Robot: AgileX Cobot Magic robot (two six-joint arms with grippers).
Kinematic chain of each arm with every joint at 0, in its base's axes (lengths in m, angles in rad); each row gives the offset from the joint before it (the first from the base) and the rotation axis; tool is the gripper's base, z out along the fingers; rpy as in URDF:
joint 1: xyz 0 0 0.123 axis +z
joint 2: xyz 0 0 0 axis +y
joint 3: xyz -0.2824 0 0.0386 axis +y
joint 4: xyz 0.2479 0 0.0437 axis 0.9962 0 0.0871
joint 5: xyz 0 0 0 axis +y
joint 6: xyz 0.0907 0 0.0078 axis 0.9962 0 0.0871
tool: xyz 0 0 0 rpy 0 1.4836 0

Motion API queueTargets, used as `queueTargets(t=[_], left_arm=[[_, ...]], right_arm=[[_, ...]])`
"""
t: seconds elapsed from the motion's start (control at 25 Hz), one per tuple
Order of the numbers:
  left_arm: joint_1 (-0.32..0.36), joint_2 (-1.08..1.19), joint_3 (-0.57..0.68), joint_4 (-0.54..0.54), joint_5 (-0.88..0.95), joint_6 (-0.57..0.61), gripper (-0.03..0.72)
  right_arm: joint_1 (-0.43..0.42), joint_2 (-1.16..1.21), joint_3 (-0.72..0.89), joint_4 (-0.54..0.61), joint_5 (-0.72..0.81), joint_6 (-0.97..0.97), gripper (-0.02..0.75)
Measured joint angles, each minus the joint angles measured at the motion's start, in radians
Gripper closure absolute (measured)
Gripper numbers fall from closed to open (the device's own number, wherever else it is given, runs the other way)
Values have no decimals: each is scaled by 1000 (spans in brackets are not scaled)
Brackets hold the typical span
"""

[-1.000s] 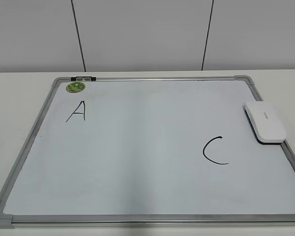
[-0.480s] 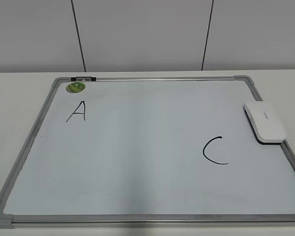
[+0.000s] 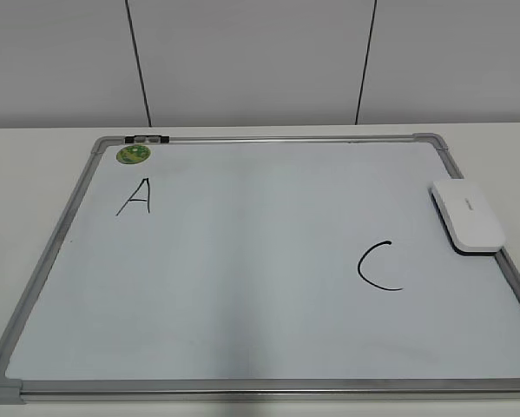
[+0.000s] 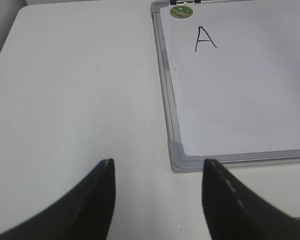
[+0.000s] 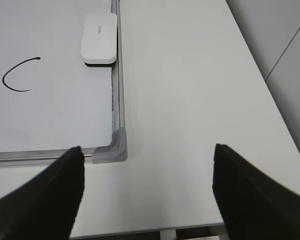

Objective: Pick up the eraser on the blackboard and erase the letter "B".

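White rounded eraser [image 3: 467, 216] with dark underside lying at blackboard's [image 3: 242, 385] right edge, my left claw [image 4: 157, 200] and right claw [image 5: 147, 195] both spread apart over tabletop [image 5: 190, 100]

- Right gripper [image 5: 147, 192] at the bottom of view, dark fingers [image 5: 44, 195] spread wide apart, nothing between them.
- Left finger over the blackboard [image 5: 117, 100] near its grey plastic corner; right finger over bare white table [image 5: 190, 100].
- The eraser [image 5: 99, 38] lying flat on the board, touching the right-hand frame, dark underside showing at its near end.
- Black "C" [image 5: 18, 75] to the left of the eraser, apart from it.
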Motion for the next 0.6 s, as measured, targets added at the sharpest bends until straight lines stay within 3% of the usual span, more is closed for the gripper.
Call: queueTargets(t=[0.6], left_arm=[[0,0,0,0,0,0,268]], right_arm=[[0,0,0,0,0,0,146]])
